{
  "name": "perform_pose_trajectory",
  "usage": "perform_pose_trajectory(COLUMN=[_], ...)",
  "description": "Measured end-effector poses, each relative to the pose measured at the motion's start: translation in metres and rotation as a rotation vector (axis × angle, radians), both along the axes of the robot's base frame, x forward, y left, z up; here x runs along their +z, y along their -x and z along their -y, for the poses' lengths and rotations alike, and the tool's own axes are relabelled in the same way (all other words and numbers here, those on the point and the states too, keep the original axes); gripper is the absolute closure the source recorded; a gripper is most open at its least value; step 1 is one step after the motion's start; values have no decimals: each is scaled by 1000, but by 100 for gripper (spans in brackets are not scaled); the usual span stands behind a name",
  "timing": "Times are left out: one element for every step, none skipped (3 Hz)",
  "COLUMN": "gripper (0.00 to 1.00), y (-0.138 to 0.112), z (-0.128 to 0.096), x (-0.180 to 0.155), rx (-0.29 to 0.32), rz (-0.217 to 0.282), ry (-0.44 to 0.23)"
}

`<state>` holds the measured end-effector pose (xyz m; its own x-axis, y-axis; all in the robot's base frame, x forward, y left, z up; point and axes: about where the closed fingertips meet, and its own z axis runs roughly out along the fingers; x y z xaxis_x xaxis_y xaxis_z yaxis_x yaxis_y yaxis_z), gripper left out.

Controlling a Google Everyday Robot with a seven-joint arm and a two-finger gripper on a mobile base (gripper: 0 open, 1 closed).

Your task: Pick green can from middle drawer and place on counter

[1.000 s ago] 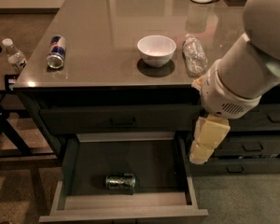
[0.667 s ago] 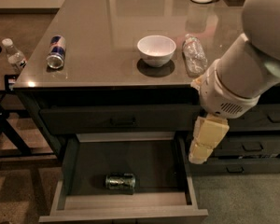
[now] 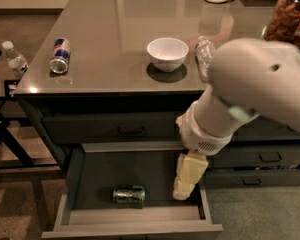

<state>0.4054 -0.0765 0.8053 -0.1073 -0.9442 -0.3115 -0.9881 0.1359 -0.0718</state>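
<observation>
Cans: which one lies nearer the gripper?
The small dark-green metal can in the open grey drawer, where the cream gripper hangs; the blue-and-silver can lies up on the glossy counter.

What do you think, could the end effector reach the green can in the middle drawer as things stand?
Probably yes: the middle drawer is open, the green can lies uncovered, and the end effector hangs close beside it, nothing between.
</observation>
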Motion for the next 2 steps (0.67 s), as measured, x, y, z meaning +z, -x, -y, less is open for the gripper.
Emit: perform_pose_trajectory(gripper=[0,0], y=[-4,-5], z=[-37,-39], x=[-42,-44], rx=[24,23], rz=[-57,-61], ry=[-29,-33])
